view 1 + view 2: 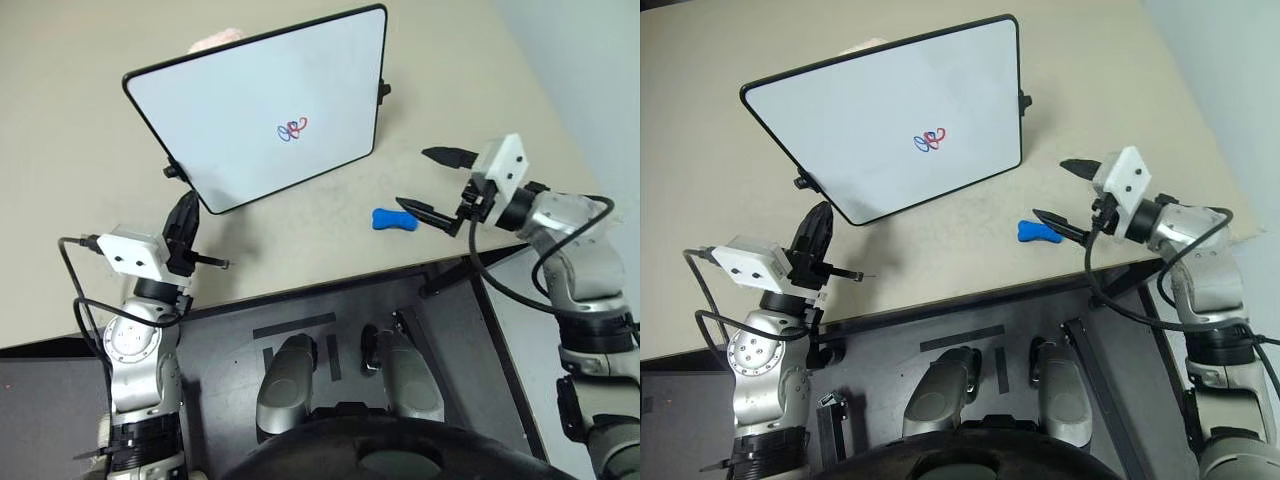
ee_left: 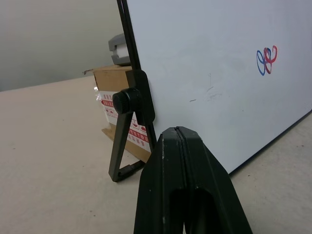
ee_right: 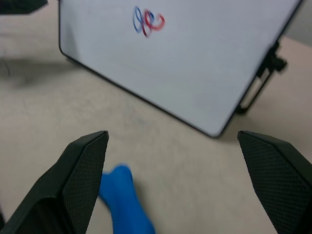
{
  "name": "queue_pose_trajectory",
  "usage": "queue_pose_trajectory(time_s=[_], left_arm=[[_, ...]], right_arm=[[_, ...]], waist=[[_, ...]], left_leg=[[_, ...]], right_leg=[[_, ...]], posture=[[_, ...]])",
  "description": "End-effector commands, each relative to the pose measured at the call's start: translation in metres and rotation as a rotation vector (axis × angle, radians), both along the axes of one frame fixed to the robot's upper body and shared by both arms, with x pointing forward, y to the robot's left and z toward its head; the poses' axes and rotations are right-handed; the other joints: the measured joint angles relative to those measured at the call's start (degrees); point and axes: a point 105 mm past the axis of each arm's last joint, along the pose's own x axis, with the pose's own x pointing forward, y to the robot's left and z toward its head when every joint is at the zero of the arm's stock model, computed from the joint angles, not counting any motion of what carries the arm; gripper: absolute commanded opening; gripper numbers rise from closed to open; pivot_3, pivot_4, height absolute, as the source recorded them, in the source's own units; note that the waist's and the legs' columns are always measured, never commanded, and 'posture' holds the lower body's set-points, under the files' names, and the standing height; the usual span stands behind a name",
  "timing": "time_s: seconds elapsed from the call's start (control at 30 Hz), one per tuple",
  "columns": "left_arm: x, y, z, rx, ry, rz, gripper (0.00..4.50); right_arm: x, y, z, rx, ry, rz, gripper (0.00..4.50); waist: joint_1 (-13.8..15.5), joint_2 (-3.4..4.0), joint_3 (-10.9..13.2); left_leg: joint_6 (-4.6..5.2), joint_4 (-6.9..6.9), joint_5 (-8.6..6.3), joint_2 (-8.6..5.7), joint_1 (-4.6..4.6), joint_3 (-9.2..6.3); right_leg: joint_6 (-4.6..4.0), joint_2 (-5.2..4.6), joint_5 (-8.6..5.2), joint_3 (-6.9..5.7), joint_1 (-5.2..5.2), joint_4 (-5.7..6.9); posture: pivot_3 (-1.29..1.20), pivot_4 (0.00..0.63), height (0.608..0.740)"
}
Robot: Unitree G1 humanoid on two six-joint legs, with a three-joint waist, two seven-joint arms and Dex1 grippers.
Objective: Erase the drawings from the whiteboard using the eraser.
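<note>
Beige tabletop (image 1: 60, 120); dark floor at its near edge. Whiteboard (image 1: 240, 110) propped tilted on black side stands, drawings (image 1: 292, 129) near its centre.

Right gripper (image 1: 436, 184) level, fingers spread wide, empty; eraser (image 1: 394, 219) flat on the table just beyond the lower fingertip, not touching.

Left gripper (image 1: 186, 222) fingers pressed together, tips near the board's lower corner, beside a black side stand.

Eraser: bright blue, bone-shaped.
</note>
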Motion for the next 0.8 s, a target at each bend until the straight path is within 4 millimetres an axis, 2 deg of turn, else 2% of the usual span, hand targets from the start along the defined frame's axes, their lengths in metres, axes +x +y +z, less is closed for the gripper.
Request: queue_pose_trajectory(time_s=[0.03, 0.4, 0.63, 0.8], left_arm=[[0.000, -0.001, 0.006, 0.006, -0.025, -0.017, 0.00], [-0.003, -0.006, 0.007, 0.006, -0.019, -0.047, 0.00], [-0.018, -0.010, 0.002, -0.021, 0.018, -0.103, 0.00], [-0.028, -0.009, 0.002, -0.024, 0.023, -0.076, 0.00]], right_arm=[[-0.005, 0.001, 0.015, 0.023, -0.050, 0.007, 4.49], [-0.010, 0.009, 0.007, 0.005, -0.028, 0.034, 4.49], [-0.009, 0.010, 0.001, -0.008, -0.008, 0.052, 4.49], [-0.008, 0.014, -0.007, -0.025, 0.018, 0.083, 4.49]], waist=[[-0.02, 0.00, 0.00], [-0.08, 0.00, 0.00], [-0.13, 0.00, 0.00], [-0.15, 0.00, 0.00]], left_leg=[[-0.02, 0.00, -0.02, 0.00, -0.07, 0.00], [0.10, -0.02, 0.00, 0.05, -0.08, -0.01], [0.09, -0.03, -0.02, 0.07, -0.09, -0.01], [0.11, -0.02, -0.03, 0.07, -0.08, -0.01]], right_leg=[[0.01, 0.00, -0.02, 0.00, 0.00, 0.01], [0.42, 0.07, -0.30, 0.00, 0.00, 0.06], [0.47, 0.09, -0.33, 0.00, 0.00, 0.06], [0.48, 0.09, -0.34, 0.00, 0.00, 0.06]], posture=[[0.00, 0.150, 0.740], [0.00, 0.150, 0.740], [0.00, 0.150, 0.740], [0.00, 0.150, 0.740]])
